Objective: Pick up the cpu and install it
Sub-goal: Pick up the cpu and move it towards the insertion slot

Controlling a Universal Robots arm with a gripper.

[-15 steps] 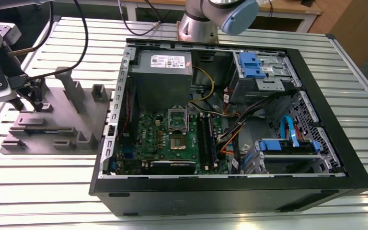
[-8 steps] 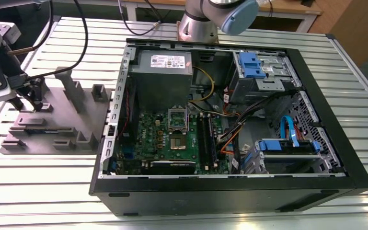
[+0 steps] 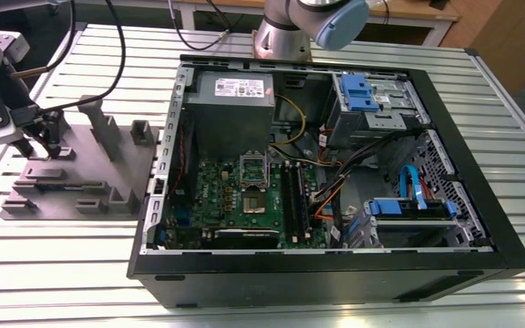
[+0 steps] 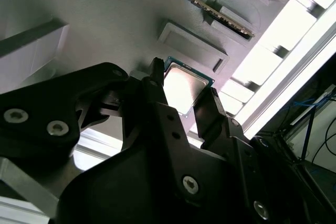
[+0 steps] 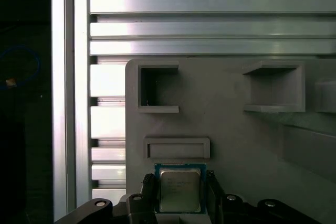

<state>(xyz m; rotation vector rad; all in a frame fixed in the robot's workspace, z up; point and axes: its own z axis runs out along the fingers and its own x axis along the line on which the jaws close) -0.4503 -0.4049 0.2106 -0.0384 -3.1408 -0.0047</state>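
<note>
In the exterior view the gripper (image 3: 40, 149) stands low over the grey fixture block (image 3: 117, 160), near the bench (image 3: 62, 273) edge on the exterior view's left, beside the open computer case (image 3: 335, 263). In the second wrist view the cpu (image 4: 181, 85) lies flat on the block, with the two fingers (image 4: 157, 93) closed against its opposite edges. In the first wrist view it sits by the block's edge, just beside a shallow rectangular recess (image 5: 177, 149).

Even, bright light fills the exterior view. The metal counter (image 3: 71, 270) gleams pale, while the inside of the computer case (image 3: 335, 277) sits in shade. In both wrist views the counter's slats glare almost white, the grey tray (image 5: 236, 129) (image 4: 105, 24) stays dim with shadowed pockets, and the chip (image 5: 180, 190) (image 4: 181, 85) carries a soft sheen.
</note>
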